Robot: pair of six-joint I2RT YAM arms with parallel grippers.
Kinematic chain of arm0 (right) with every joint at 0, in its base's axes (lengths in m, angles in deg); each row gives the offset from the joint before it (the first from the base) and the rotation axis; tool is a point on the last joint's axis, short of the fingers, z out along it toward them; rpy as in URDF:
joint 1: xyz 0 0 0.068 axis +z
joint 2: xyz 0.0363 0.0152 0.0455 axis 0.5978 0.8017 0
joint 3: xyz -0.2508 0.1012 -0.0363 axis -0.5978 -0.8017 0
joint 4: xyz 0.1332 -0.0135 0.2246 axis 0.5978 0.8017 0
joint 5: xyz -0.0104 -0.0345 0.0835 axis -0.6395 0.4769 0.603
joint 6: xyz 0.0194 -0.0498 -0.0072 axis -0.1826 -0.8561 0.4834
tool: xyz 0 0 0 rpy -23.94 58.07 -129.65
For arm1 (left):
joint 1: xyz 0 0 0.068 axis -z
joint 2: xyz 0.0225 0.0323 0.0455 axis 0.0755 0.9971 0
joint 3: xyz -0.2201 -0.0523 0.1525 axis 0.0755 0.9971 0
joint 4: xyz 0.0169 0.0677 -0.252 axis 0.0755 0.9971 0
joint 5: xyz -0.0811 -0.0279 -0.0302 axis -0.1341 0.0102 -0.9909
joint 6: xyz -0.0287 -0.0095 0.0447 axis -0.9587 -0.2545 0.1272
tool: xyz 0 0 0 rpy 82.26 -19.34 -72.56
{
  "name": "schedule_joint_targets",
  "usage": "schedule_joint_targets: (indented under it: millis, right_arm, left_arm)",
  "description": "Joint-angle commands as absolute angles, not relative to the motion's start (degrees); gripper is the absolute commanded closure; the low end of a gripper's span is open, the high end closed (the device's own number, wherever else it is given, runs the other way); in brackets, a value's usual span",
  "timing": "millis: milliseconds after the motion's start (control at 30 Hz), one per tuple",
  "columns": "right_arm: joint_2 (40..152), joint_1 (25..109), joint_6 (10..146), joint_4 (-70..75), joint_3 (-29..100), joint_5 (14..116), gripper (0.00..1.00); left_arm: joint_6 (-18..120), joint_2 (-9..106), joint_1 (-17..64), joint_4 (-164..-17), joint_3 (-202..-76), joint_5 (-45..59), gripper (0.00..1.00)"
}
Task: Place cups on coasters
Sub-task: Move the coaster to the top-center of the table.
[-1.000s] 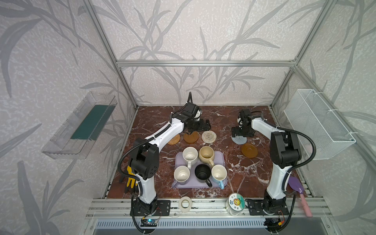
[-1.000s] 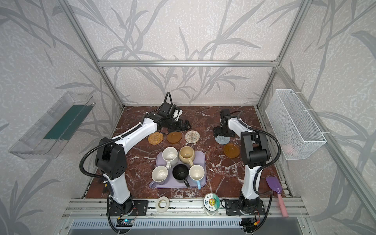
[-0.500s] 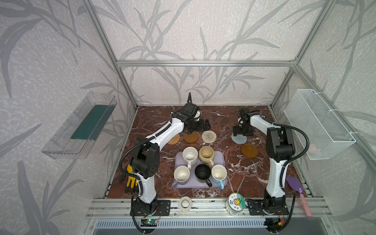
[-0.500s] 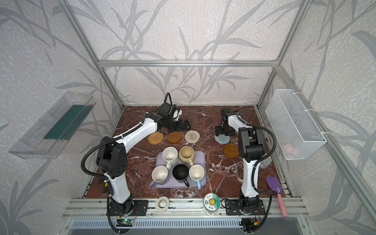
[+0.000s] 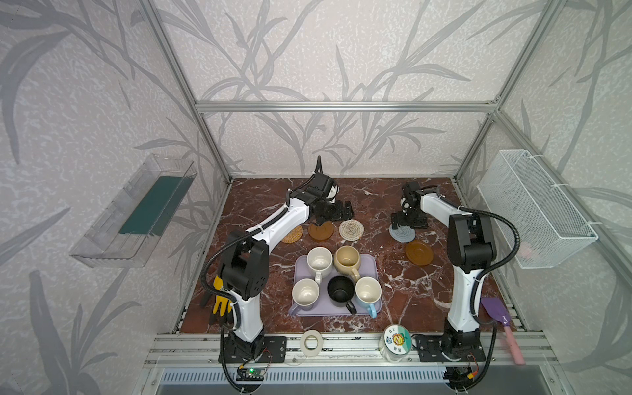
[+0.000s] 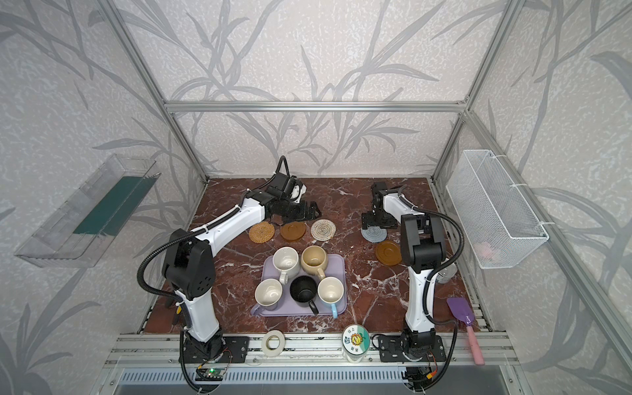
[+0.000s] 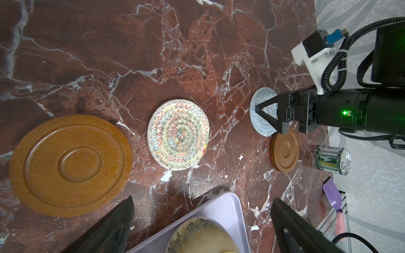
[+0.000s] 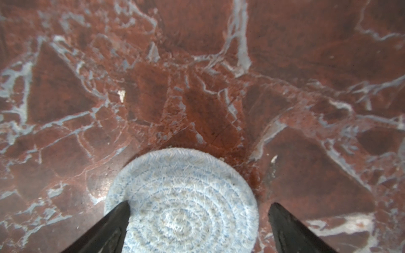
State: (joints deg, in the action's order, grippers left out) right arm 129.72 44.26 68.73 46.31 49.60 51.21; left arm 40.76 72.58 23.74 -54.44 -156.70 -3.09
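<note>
In both top views the white mug [image 5: 319, 261] and beige mug [image 5: 347, 260] stand at the back of the lavender tray [image 5: 374, 273]. The lavender mug [image 5: 305, 294], black mug [image 5: 341, 290] and light blue mug [image 5: 368, 291] stand at its front. Behind the tray the tan rattan coaster [image 5: 292, 234], the brown wooden coaster [image 5: 320, 230] and the cream spiral coaster [image 5: 351, 229] lie bare in a row. Toward the right arm's side lie the grey-blue coaster [image 5: 402, 234] and the second wooden coaster [image 5: 419, 252], near each other. The left gripper [image 5: 337, 212] hangs just behind the row. The right gripper [image 5: 409, 224] is at the far edge of the grey-blue coaster.

In the left wrist view the left gripper's fingers [image 7: 109, 230] stand wide apart and empty, with a corner of the tray and the beige mug's rim showing between them. Beyond lie the brown wooden and cream spiral coasters. Farther off, the right gripper's jaws spread over the grey-blue coaster, and a tin can [image 7: 332, 160] stands past the second wooden coaster.

In the right wrist view the right gripper's fingers [image 8: 109, 227] are apart, gripping nothing. The grey-blue coaster lies flat on the marble table [image 8: 197, 65], one finger over its edge, the other just outside it — whether either touches it, I cannot tell.
</note>
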Motion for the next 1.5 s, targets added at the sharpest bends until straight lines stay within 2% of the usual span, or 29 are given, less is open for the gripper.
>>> schedule_joint_targets:
  millis: [0, 167, 467, 933, 1267, 1467]
  right_arm:
    - [130.4, 44.5, 69.4, 49.2, 48.3, 53.2, 0.01]
    - [130.4, 45.4, 70.4, 47.8, 48.3, 57.8, 0.07]
    - [131.8, 49.0, 70.4, 48.0, 50.0, 58.2, 0.12]
    - [134.8, 54.4, 71.5, 49.2, 55.0, 58.9, 0.13]
    - [135.7, 55.2, 72.2, 48.9, 56.0, 59.1, 0.13]
    - [135.6, 54.9, 72.4, 49.1, 56.3, 55.7, 0.13]
  left_arm:
    - [39.9, 72.2, 24.0, -55.1, -156.1, -2.6, 0.01]
    - [39.8, 71.7, 24.0, -55.3, -155.8, -2.3, 0.01]
    - [39.5, 71.3, 23.9, -55.6, -154.8, -1.9, 0.01]
    - [39.1, 70.9, 23.6, -55.7, -154.6, -1.6, 0.01]
    - [39.1, 70.2, 23.3, -55.7, -154.1, -0.9, 0.01]
    - [39.1, 70.0, 23.2, -55.5, -154.0, -0.8, 0.01]
